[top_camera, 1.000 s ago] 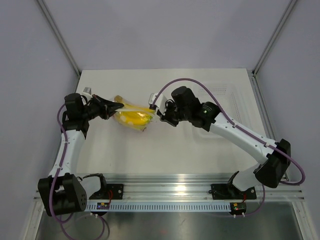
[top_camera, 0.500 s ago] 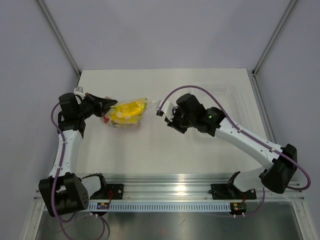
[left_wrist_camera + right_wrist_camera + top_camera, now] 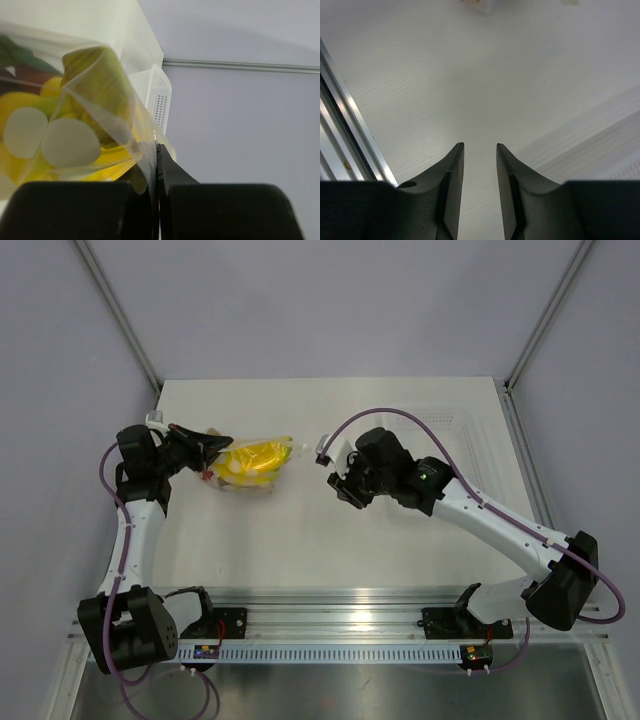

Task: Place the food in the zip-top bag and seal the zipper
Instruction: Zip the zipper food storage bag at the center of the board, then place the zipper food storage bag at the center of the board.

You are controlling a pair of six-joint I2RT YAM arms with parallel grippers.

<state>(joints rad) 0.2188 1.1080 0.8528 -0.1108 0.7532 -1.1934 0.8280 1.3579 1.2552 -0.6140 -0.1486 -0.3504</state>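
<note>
The food is already inside the bag (image 3: 252,464), so the step in hand looks like closing the zipper. Done well, the left gripper (image 3: 212,446) would act only as an anchor while the right gripper (image 3: 336,487) takes the strip edge squarely and presses along it with the film kept taut. A slack or twisted edge would probably leave gaps. The left gripper is clamped tight on a fold of film at the bag's 10 o'clock corner. The right one hangs well apart from the bag at its 3 o'clock side, jaws partly spread over bare table (image 3: 400,540) and gripping nothing. The bag hangs in the air from the left gripper, over the 9 o'clock part of the table, bunched at the gripped end, not flat. It is clear film with pale round dots, bulging with the yellow bananas (image 3: 258,456), and a trace of red shows at its 8 o'clock corner. Whether the strip is pressed shut cannot be told.
</note>
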